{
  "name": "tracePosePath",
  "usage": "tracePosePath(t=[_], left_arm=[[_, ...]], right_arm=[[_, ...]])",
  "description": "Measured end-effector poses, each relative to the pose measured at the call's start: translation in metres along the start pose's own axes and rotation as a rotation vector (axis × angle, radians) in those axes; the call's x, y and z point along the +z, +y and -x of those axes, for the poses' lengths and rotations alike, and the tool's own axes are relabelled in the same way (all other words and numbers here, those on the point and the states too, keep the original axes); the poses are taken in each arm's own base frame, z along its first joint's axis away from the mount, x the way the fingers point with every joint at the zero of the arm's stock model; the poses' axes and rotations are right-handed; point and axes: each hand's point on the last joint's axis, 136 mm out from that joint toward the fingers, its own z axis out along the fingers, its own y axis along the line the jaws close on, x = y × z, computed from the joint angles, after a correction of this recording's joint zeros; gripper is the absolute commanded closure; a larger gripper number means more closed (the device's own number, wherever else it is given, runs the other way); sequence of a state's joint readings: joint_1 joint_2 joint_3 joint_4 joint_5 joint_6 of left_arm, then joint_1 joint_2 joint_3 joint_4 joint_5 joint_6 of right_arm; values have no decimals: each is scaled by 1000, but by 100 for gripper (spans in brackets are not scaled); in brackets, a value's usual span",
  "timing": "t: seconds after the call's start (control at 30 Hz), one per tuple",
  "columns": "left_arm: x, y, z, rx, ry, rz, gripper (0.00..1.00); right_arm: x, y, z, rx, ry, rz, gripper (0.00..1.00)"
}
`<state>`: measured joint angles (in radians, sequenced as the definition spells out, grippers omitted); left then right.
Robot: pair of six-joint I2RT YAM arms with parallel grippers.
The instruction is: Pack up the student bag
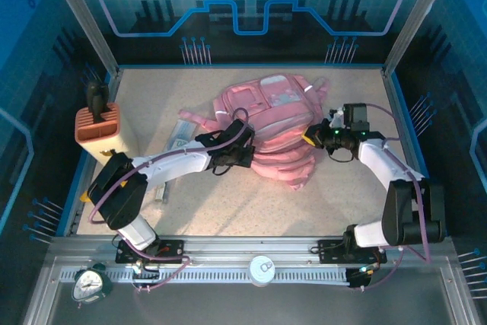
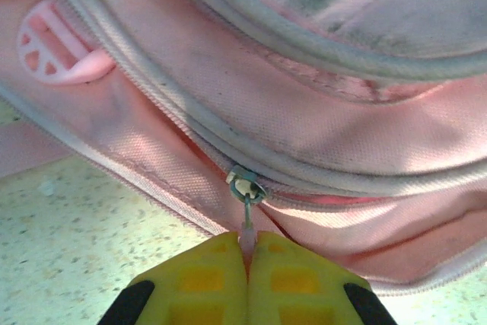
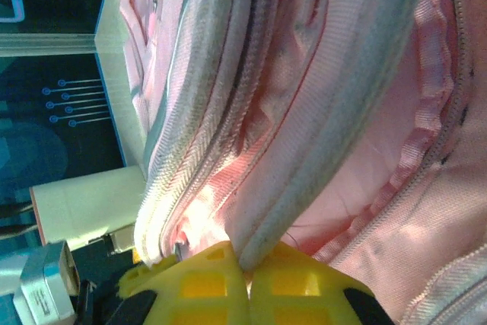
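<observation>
The pink student bag point(image 1: 270, 123) lies in the middle of the table, crumpled toward its near side. My left gripper point(image 1: 242, 148) presses against the bag's left edge; its yellow fingers point(image 2: 202, 279) are shut on the pale zip pull point(image 2: 248, 227) that hangs from a metal slider point(image 2: 245, 184) on a grey zip line. At the bag's right edge my right gripper point(image 1: 318, 136) is shut on a fold of pink fabric with grey piping point(image 3: 319, 165), pinched between its yellow fingertips point(image 3: 205, 279).
An orange ribbed box point(image 1: 99, 125) with a dark item standing in it sits at the left edge. A flat pale packet point(image 1: 181, 135) lies just left of the bag. A clock point(image 1: 91, 283) and a white disc point(image 1: 262, 269) rest on the near rail.
</observation>
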<state>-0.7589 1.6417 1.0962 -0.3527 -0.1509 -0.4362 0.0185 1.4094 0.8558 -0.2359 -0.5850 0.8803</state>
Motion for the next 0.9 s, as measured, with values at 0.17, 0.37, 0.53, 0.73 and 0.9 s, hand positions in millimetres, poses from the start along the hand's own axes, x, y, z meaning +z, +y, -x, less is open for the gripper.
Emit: tracePosePath(t=[0.17, 0.37, 0.53, 0.73, 0.9], left_arm=[[9, -34, 6, 31, 10, -51, 100], [13, -54, 2, 60, 24, -84, 100], [12, -56, 5, 60, 20, -87, 100], [15, -57, 5, 61, 27, -82, 100], [15, -57, 5, 61, 28, -82, 100]], right_arm=[[-4, -2, 17, -7, -22, -8, 57], [-12, -2, -20, -54, 11, -2, 47], [3, -8, -69, -28, 101, 1, 46], [24, -13, -81, 35, 113, -13, 46], [42, -15, -77, 63, 102, -31, 59]])
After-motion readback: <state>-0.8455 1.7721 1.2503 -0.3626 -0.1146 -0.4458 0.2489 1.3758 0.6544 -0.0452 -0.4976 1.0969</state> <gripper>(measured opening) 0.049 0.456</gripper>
